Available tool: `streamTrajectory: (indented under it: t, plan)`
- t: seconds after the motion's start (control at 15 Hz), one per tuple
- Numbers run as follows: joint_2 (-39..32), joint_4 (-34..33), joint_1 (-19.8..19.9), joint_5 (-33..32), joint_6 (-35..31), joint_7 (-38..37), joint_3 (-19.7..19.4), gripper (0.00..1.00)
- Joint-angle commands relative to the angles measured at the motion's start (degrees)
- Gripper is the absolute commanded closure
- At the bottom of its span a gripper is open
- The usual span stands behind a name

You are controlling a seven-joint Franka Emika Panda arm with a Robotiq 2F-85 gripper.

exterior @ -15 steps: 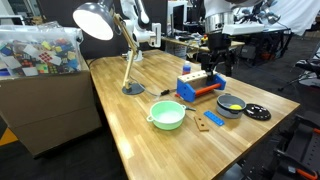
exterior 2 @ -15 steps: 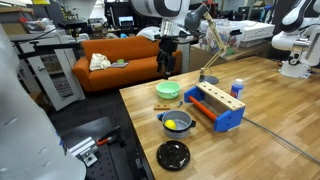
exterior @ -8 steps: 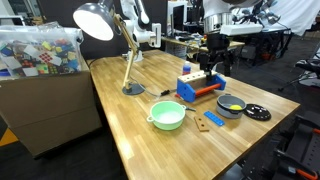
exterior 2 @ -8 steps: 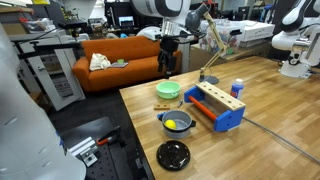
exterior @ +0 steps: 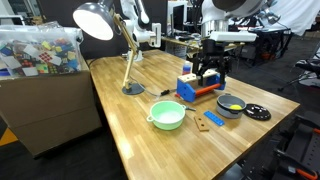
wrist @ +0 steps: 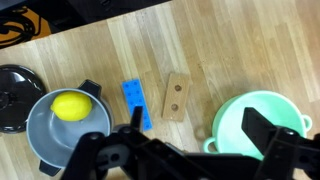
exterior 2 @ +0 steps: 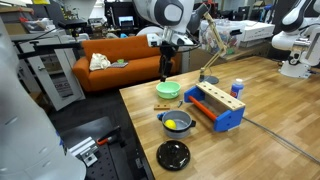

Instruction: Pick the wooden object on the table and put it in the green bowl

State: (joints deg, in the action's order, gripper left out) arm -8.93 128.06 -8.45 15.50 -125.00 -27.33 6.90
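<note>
The wooden object [wrist: 177, 96] is a small tan block with two holes, lying flat on the table between the blue strip [wrist: 135, 103] and the green bowl [wrist: 262, 125]. It also shows in an exterior view [exterior: 214, 119], right of the green bowl [exterior: 167, 115]. The bowl is empty and shows in the other exterior view too [exterior 2: 167, 90]. My gripper [wrist: 198, 122] is open and empty, hanging well above the block and the bowl's edge. It appears in both exterior views [exterior: 208, 72] [exterior 2: 165, 70].
A grey bowl [wrist: 45, 140] holds a yellow lemon [wrist: 71, 106], with a black disc [wrist: 15, 95] beside it. A blue-and-orange toy box [exterior: 197, 86] stands behind the block. A desk lamp [exterior: 131, 60] stands at the back. The table edge is close in front of the block.
The arm has come down a little and shifted slightly toward the block. The jaws stay open. Nothing on the table has moved.
</note>
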Motion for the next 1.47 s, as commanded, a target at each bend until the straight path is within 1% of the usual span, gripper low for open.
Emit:
streamTrajectory:
  t: [0.0,0.07,0.13,0.27,0.67,0.87,1.0,1.13,1.27,1.4]
  plan:
    - [-2.7,0.6,-1.1,-1.1,-3.7,-2.6,-0.2,0.0]
    - [-3.7,0.5,-1.5,-2.0,-4.1,-2.0,-0.2,0.0]
    - [-3.1,0.3,-1.1,-0.6,-2.5,-1.2,-0.2,0.0]
    - [-4.3,0.3,-1.6,-1.1,-3.4,-1.2,-0.2,0.0]
    - [-4.2,0.1,-1.6,-1.2,-3.4,-1.2,-0.3,0.0]
    - [-2.6,1.6,-2.7,-2.3,-7.3,-4.9,-0.3,0.0]
    - [-3.2,1.9,-3.9,-4.0,-11.5,-8.0,-0.4,0.0]
    - [-4.8,2.1,-5.9,-9.4,-14.4,-13.5,-1.0,0.0]
    - [-6.6,2.6,-7.3,-13.7,-15.6,-18.5,-1.3,0.0]
    - [-8.9,3.0,-8.2,-15.7,-16.2,-21.9,-1.5,0.0]
